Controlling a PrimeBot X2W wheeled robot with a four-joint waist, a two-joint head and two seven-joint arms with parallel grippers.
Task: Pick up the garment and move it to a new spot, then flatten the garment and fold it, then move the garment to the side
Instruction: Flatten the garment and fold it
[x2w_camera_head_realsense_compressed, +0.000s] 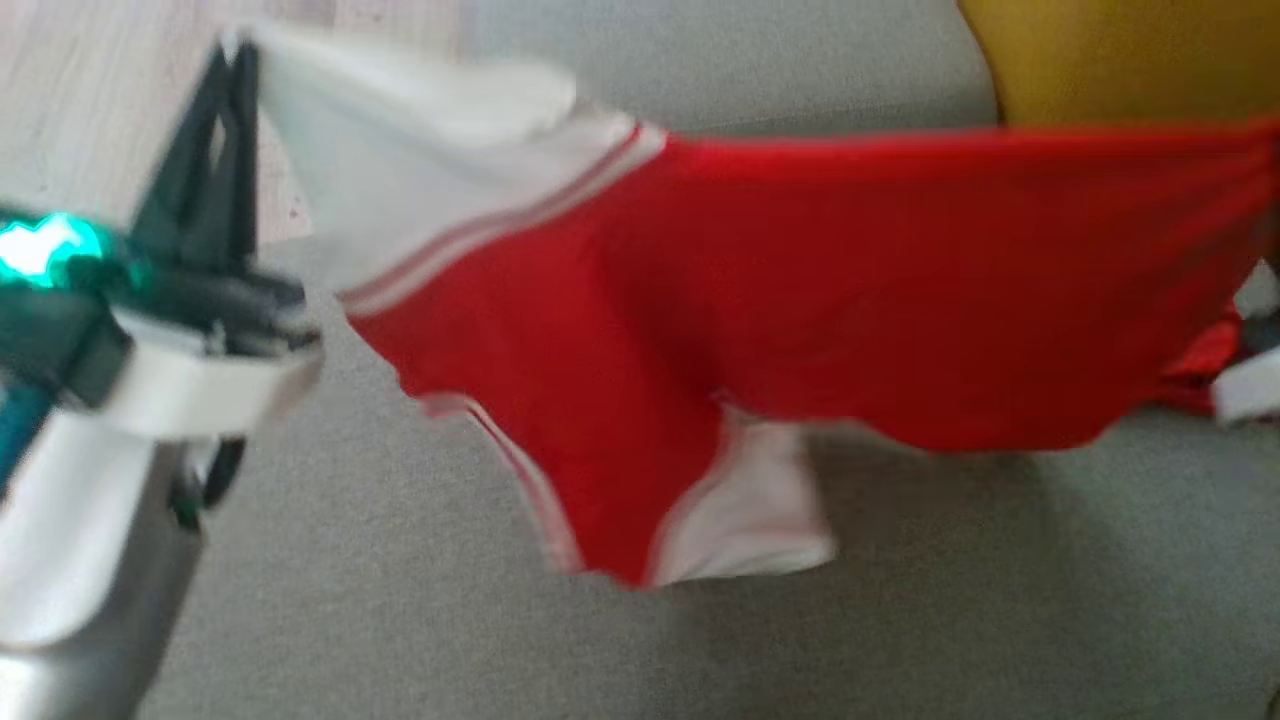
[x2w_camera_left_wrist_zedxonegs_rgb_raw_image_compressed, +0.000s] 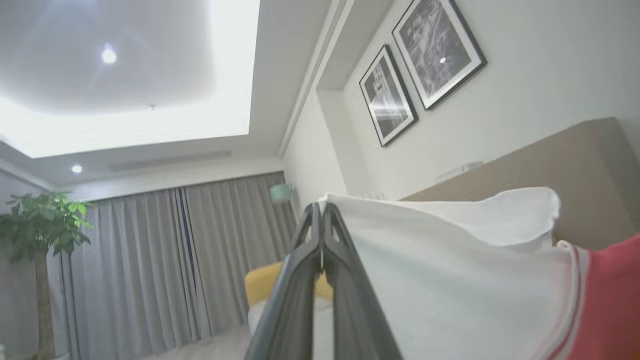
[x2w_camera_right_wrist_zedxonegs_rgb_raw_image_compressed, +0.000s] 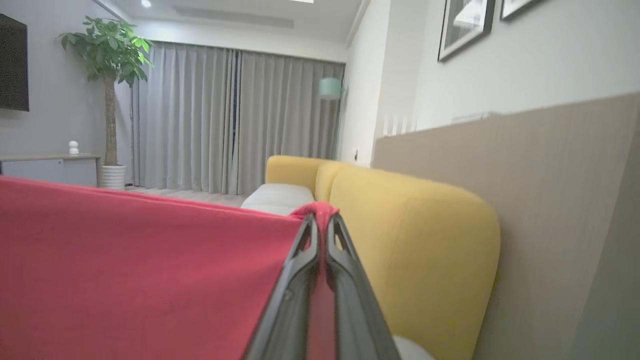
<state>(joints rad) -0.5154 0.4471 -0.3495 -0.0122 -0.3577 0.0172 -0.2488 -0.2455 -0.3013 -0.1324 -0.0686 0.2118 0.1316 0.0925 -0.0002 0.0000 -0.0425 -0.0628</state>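
Note:
The garment (x2w_camera_head_realsense_compressed: 820, 290) is red with white sleeves and striped trim. It hangs stretched in the air above the grey sofa seat (x2w_camera_head_realsense_compressed: 400, 620). My left gripper (x2w_camera_head_realsense_compressed: 232, 60) at the upper left is shut on the white sleeve's edge (x2w_camera_left_wrist_zedxonegs_rgb_raw_image_compressed: 425, 280), fingers pressed together (x2w_camera_left_wrist_zedxonegs_rgb_raw_image_compressed: 322, 212). The right gripper (x2w_camera_right_wrist_zedxonegs_rgb_raw_image_compressed: 321, 220) is shut on a bunch of the red cloth (x2w_camera_right_wrist_zedxonegs_rgb_raw_image_compressed: 150, 270) at the garment's right end; in the head view a bit of that arm shows at the right edge (x2w_camera_head_realsense_compressed: 1250, 385). The lower sleeve (x2w_camera_head_realsense_compressed: 750, 520) dangles free.
A yellow sofa back cushion (x2w_camera_head_realsense_compressed: 1120, 60) lies beyond the garment at the upper right, also seen as the yellow backrest (x2w_camera_right_wrist_zedxonegs_rgb_raw_image_compressed: 415, 240). Pale wood floor (x2w_camera_head_realsense_compressed: 100, 100) shows at the upper left. A potted plant (x2w_camera_right_wrist_zedxonegs_rgb_raw_image_compressed: 107, 55), grey curtains and a wall panel stand around.

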